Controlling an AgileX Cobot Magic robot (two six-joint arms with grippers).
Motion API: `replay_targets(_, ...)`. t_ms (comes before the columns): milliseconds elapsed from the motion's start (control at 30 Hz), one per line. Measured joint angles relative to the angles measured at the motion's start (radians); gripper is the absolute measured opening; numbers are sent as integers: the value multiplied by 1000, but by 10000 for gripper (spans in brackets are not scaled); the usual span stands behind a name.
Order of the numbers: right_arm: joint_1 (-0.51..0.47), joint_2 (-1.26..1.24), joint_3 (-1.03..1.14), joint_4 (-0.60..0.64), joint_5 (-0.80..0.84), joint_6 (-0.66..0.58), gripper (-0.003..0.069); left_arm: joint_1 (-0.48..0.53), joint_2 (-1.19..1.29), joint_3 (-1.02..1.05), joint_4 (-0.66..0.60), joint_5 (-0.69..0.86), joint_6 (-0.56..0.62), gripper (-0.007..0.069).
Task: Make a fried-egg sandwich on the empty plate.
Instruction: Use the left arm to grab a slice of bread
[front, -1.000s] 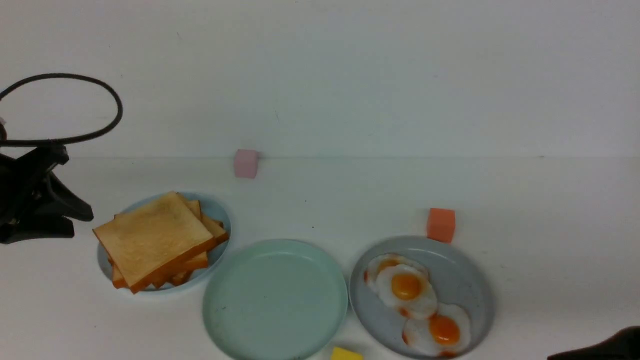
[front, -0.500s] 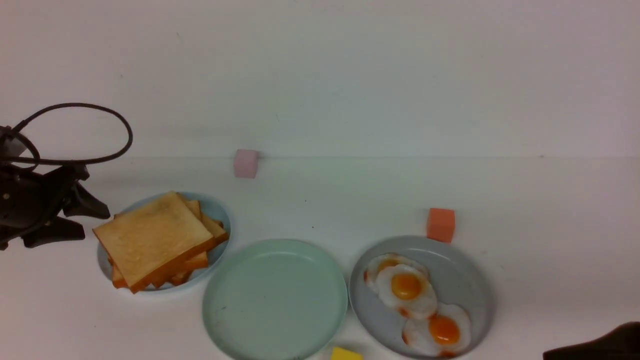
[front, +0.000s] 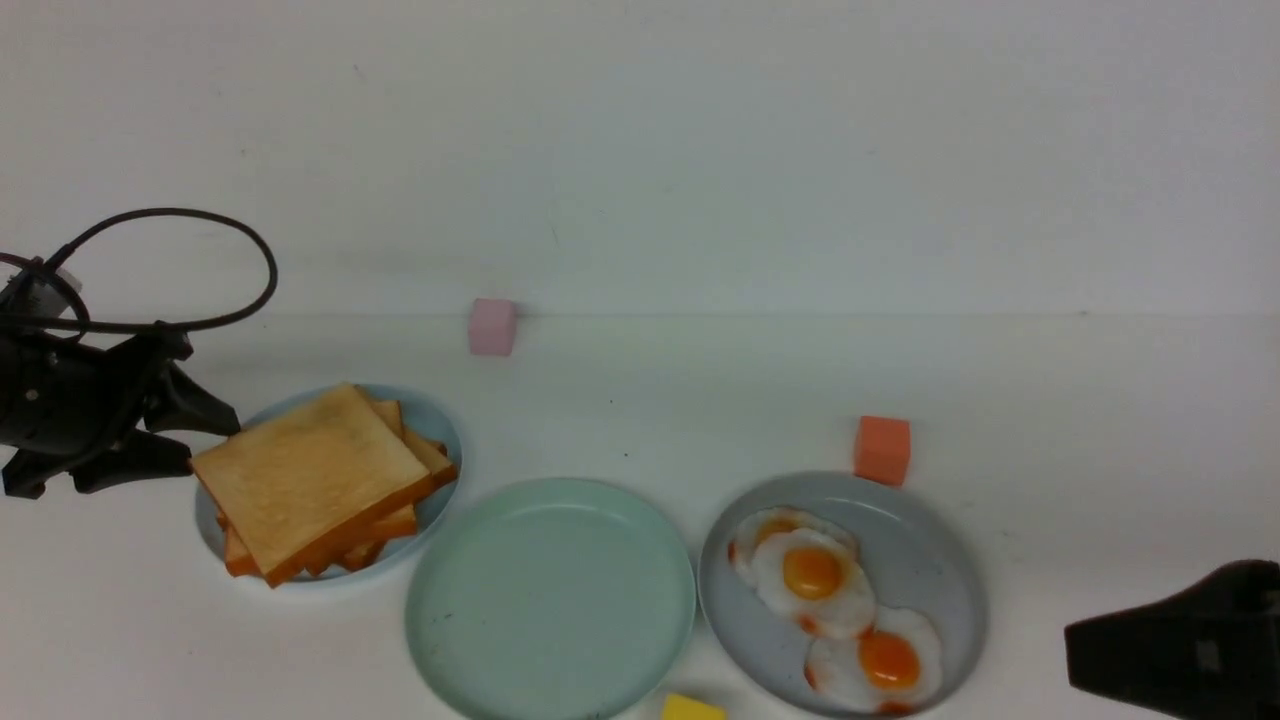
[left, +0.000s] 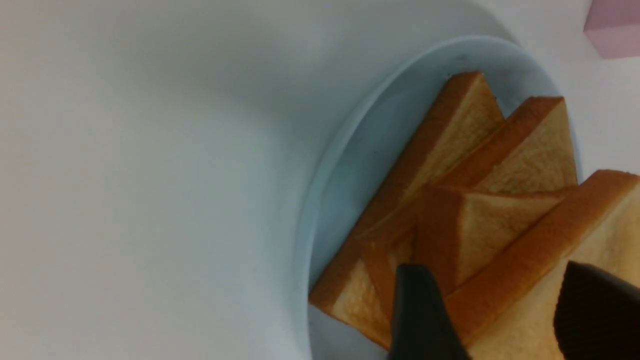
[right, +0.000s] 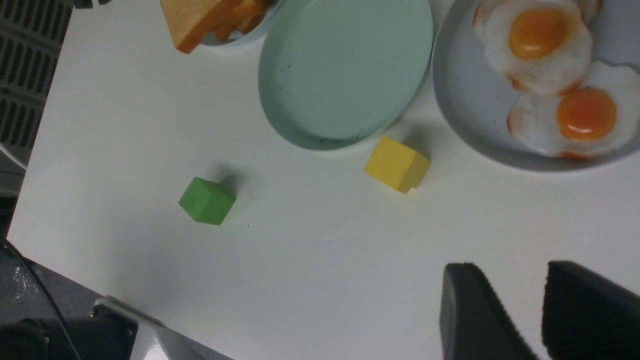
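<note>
The left gripper (front: 205, 442) is held at the left edge of the toast pile (front: 310, 480) with its jaws spread wide. In the left wrist view the crust of the top slice (left: 530, 260) is seen between the two dark fingers (left: 420, 315), though contact cannot be made out. The pile is stacked unevenly on a pale blue plate (front: 443, 425).

The empty plate (front: 550, 600) — pale mint-green, low-rimmed, its surface bare — is set at the front centre of the white table (front: 1100, 420). It is flanked closely by the toast plate on its left and a grey-blue plate (front: 935, 560) on its right, where overlapping fried eggs (front: 812, 575) are laid.

The right gripper (right: 507, 280) is held high over the table's front right corner, apart from the eggs — its jaws are parted a little and nothing is pinched between them.

A pink cube (front: 492, 326) is placed by the back wall, an orange cube (front: 882, 450) just behind the grey-blue plate and a yellow cube (front: 692, 709) just in front of the mint plate. A green cube (right: 206, 200) is seen on bare table, apart from the yellow one.
</note>
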Motion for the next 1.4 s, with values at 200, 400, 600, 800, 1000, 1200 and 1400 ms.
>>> replay_targets(200, 0, 0, -1, -2, -2, 0, 244, 0, 0, 0, 20, 10, 1, 221)
replay_targets(400, 0, 0, -1, -3, 1, 0, 244, 0, 0, 0, 44, 7, 1, 13)
replay_targets(600, 0, 0, -1, -3, 1, -1, 244, 0, 0, 0, 49, 6, 8, -13)
replay_targets(800, 0, 0, -1, -3, 1, -20, 244, 0, -6, 0, 52, 6, 55, -13)
replay_targets(1000, 0, 0, -2, -3, 6, -23, 244, 0, -15, -1, 45, 6, 152, -13)
replay_targets(1200, 0, 0, -2, -3, 6, -23, 244, 0, -15, -1, 45, -19, 145, 2)
replay_targets(1400, 0, 0, -2, -4, 6, -23, 244, 0, -15, -1, 47, -38, 85, 143)
